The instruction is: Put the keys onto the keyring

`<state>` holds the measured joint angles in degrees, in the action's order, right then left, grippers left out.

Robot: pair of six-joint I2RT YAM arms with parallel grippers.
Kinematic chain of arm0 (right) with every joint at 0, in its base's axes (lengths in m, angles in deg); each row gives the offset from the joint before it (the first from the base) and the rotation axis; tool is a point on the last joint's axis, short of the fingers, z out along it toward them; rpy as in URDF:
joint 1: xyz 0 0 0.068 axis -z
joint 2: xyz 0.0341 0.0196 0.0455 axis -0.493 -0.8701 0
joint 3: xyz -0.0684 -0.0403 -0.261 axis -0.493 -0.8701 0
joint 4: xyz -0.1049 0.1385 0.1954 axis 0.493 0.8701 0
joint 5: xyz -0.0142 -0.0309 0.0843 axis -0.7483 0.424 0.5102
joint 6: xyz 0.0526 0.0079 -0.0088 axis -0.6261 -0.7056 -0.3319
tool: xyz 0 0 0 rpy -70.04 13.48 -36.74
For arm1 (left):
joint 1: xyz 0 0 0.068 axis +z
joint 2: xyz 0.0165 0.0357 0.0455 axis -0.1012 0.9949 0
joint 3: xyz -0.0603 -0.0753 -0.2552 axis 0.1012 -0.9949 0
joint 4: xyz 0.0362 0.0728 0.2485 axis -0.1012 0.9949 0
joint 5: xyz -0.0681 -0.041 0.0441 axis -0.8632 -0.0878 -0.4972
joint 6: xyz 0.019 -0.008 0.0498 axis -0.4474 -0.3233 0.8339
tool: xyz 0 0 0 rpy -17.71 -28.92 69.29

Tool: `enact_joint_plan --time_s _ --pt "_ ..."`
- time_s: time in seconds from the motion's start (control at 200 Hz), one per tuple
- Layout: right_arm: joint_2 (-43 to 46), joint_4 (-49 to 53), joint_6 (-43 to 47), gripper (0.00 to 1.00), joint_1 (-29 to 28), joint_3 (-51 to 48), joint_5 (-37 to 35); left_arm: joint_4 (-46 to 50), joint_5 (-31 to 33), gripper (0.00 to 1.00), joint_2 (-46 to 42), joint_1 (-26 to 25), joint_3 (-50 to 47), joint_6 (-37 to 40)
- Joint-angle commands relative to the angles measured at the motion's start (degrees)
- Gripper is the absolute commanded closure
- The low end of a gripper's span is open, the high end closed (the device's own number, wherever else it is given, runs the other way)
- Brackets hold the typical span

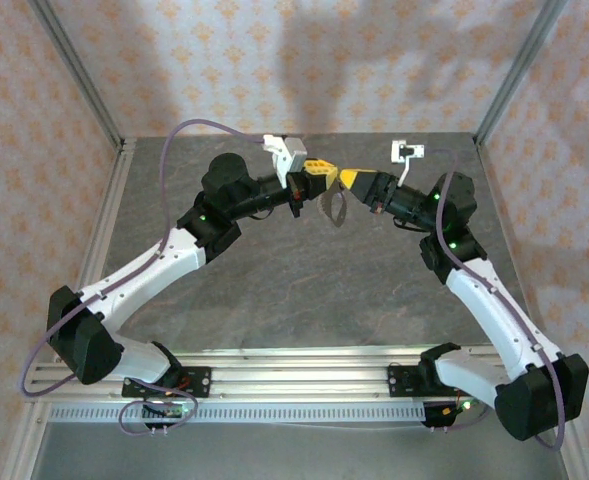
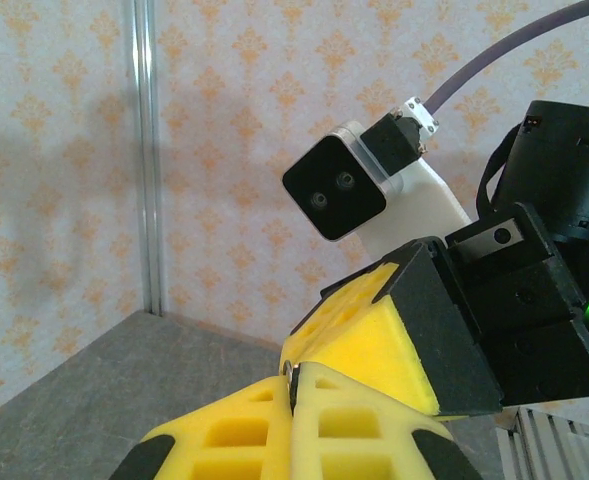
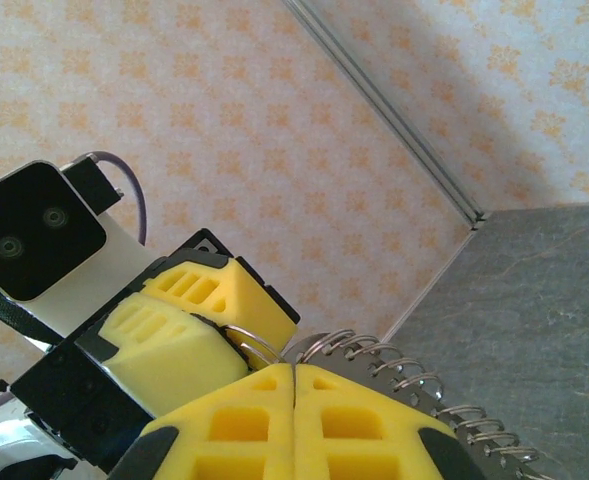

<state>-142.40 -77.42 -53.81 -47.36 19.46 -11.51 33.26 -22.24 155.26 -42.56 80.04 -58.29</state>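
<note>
Both arms are being held above the grey table [image 1: 304, 290], with the tips meeting in mid-air near the far centre.

Left gripper [image 1: 317, 172]: the 2 yellow fingers are being pressed together, and no gap is being shown at the seam in the left wrist view.

Right gripper [image 1: 348, 178]: same state, with the 2 fingers being pressed flush along their seam in the right wrist view.

The 2 claws are being pointed at each other, with the tips touching or just beside each other. The right arm's wrist camera [image 2: 334, 195] is being seen just above its yellow finger from the left wrist.

Keyring [image 1: 335, 208]: it is being suspended clear of the table, hanging as a thin loop directly below the meeting point. In the right wrist view its coiled metal stretch [image 3: 404, 385] is being seen running from the right fingertips towards the lower right. A thin wire bend [image 3: 246, 342] is being seen between the left claw's fingers and the right seam.

The ring is being carried at the tips; the left claw is pinching it.
</note>
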Motion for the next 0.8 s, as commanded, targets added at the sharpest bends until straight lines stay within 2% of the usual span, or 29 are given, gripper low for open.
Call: enact_joint_plan --time_s 0.0,0.145,0.25,0.31,0.55,0.796 --pt "-0.8 -3.2 -1.4 1.0 0.2 -0.7 2.2 -6.3 -0.7 1.0 0.6 -0.7 1.7 -2.5" --pt "-1.2 -2.1 -1.3 1.0 0.2 -0.5 1.2 -6.9 0.6 1.0 1.5 -0.8 1.7 -4.3" --pt "-0.3 -0.4 -1.0 0.73 1.0 -0.5 -1.9 -8.4 3.2 1.0 1.7 -0.7 0.6 -6.0" --pt "0.6 -0.3 -1.5 0.66 2.2 -0.6 -3.2 -9.8 5.1 1.0 1.9 -0.7 -0.5 -7.1" --pt "4.3 1.0 -2.8 0.63 4.7 0.3 -7.4 -17.6 7.0 1.0 2.9 0.5 -3.3 -14.6" --pt "3.8 -1.5 -7.1 0.6 4.8 0.2 -13.3 -25.4 6.2 1.0 5.5 3.2 -4.2 -27.9"
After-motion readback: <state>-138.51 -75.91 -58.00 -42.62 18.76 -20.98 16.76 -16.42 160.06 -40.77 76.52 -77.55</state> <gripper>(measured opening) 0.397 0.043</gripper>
